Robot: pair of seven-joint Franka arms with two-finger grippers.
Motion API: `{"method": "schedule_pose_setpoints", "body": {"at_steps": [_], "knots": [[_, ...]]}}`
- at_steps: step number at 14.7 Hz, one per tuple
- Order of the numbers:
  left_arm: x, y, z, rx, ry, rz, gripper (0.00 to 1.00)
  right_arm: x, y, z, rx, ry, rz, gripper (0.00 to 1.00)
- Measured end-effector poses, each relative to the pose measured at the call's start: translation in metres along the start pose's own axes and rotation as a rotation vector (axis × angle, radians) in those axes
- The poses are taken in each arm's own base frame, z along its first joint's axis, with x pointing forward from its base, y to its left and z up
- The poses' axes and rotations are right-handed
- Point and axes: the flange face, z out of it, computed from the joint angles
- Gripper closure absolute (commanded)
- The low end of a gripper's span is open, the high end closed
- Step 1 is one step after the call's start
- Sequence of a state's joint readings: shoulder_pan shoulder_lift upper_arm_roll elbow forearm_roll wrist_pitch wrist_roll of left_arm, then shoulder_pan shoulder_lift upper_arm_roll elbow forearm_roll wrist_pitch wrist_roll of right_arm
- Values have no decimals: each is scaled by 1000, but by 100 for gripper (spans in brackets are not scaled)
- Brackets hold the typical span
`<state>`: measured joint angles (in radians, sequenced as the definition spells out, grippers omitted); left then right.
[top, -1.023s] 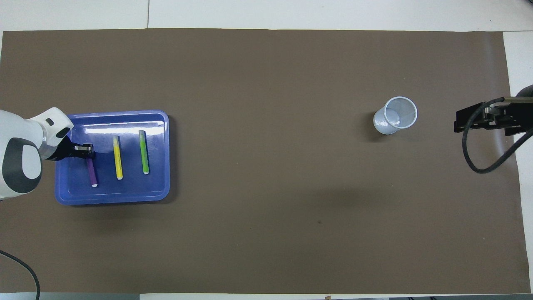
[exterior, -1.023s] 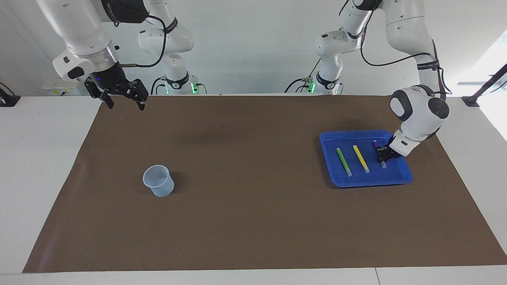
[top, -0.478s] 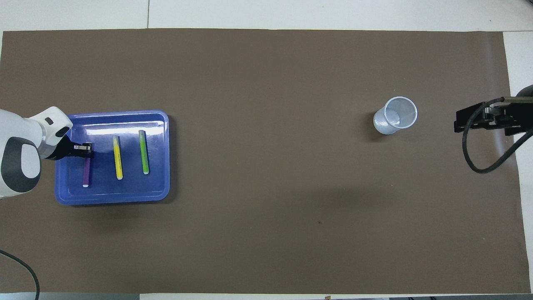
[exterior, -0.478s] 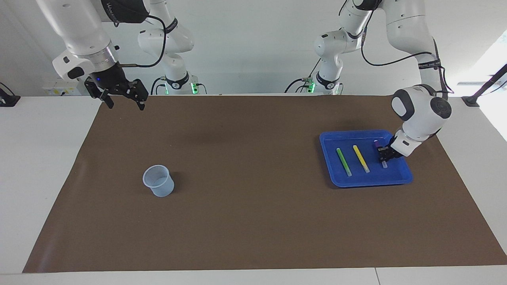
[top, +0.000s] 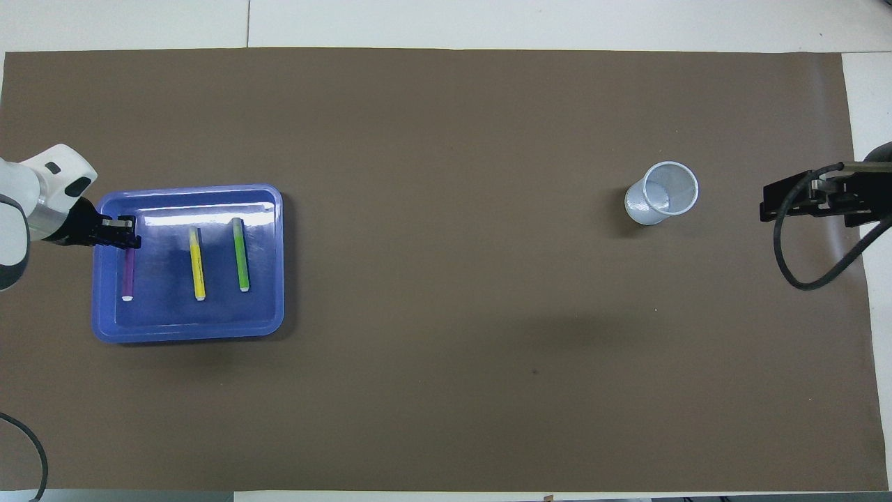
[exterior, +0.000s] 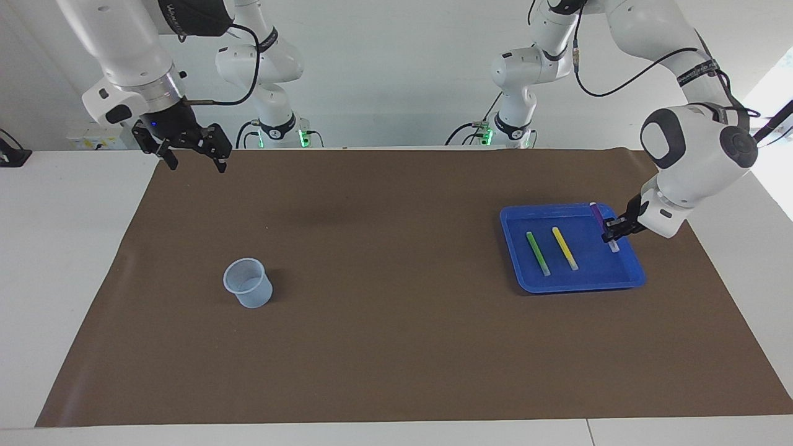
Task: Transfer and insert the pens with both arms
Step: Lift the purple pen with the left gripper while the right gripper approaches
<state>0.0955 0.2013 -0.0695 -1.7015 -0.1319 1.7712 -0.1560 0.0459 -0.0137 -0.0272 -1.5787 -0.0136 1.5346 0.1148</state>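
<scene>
my left gripper (exterior: pixel 612 233) is clamped tight on the purple pen (exterior: pixel 598 215), which is about level in my grip above the blue tray (exterior: pixel 632 272) at the edge toward my own end of the table; the green pen (exterior: pixel 538 253) and yellow pen (exterior: pixel 564 248) lie side by side in the tray. to do this lift well i judge i should rise straight until the pale tip clears the tray rim, grip firm so the pen does not swivel, then carry it toward mid-table; my right gripper (exterior: pixel 193 153) waits spread wide above the brown mat (exterior: pixel 396 347) corner, with the cup (exterior: pixel 248 291) at its end of the table.
</scene>
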Motion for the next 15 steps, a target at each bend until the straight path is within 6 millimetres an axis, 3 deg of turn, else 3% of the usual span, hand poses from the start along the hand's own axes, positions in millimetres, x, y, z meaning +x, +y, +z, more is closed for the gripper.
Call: {"method": "schedule_pose_setpoints", "body": {"at_steps": [4,6,9,12,15], "knots": [[-19,64,-47,-172,-40,-317,100,0,4,0,0,-1,8,0],[-33,90,-62,-252,-81,-481,100,1,8,0,0,-3,15,0],[-57,131,-76,-326,-167,-672,100,-1,-2,0,16,-5,-1,0],[-76,166,-71,-392,-306,-833,100,-3,-20,0,94,-14,-22,0],[-106,207,-39,-470,-437,-978,100,-6,-56,-4,134,5,-38,0]]}}
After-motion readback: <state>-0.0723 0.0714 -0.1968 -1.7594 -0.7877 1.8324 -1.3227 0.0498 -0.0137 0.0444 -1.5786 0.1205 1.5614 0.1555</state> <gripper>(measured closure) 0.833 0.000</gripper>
